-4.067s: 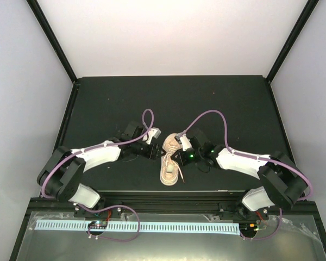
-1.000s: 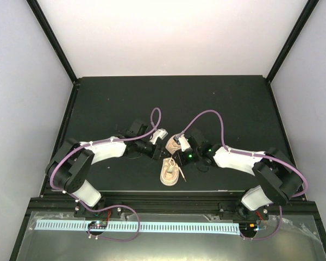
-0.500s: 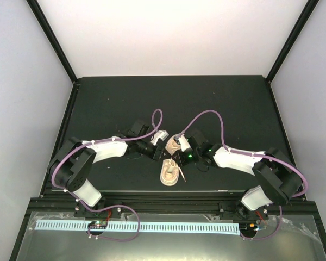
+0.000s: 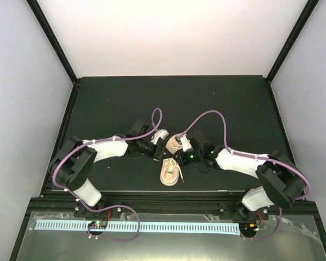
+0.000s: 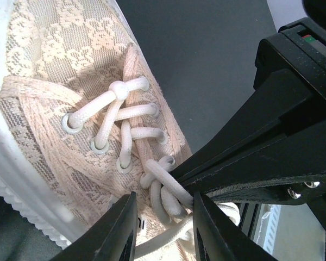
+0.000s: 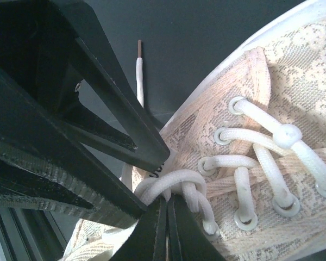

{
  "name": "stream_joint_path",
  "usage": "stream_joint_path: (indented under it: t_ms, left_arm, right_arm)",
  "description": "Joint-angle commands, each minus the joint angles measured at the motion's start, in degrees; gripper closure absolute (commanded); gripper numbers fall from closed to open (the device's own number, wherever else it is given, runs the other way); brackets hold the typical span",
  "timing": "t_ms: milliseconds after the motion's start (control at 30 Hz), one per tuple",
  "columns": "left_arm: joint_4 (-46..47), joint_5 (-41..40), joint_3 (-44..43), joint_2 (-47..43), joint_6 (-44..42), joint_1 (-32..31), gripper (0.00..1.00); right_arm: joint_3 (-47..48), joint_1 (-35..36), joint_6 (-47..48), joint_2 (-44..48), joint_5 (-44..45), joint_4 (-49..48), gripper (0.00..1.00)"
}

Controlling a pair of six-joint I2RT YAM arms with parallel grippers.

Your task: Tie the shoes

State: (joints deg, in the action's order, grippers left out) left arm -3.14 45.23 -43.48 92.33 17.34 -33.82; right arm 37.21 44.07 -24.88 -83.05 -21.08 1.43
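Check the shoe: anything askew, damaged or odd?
Only a loose lace end lying on the table beside the sneaker, off the shoe. The lacing itself looks even, with no visible damage.

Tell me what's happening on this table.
Two robot arms are working on the laces of a small beige sneaker lying on the dark table. The right gripper is shut on the laces at a twisted crossing. The left gripper, jaws partly apart, straddles the strands beside it. No bow is tied yet; one lace end lies loose.
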Motion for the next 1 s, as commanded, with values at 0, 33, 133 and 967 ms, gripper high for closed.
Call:
stream_joint_path:
  t_ms: [0, 33, 133, 967]
  left_arm:
    - [2.74, 1.41, -0.27, -0.18, 2.45, -0.39, 0.67]
    - [3.48, 1.07, 0.31, -1.05, 3.18, -0.41, 0.61]
    - [5.01, -0.69, 1.6, -4.58, 4.78, -0.21, 0.52]
    - [0.61, -12.79, 1.96, -5.42, 7.04, 2.48, 0.47]
  right_arm:
    - [-1.17, 0.48, 0.06, 1.83, 0.92, -6.08, 0.98]
    - [-1.57, 0.45, -0.05, 1.89, 1.09, -6.51, 0.98]
    - [-2.45, 0.48, -0.65, 2.09, 1.47, -7.63, 0.98]
    - [-3.44, 0.48, -2.02, 2.36, 2.32, -6.44, 0.99]
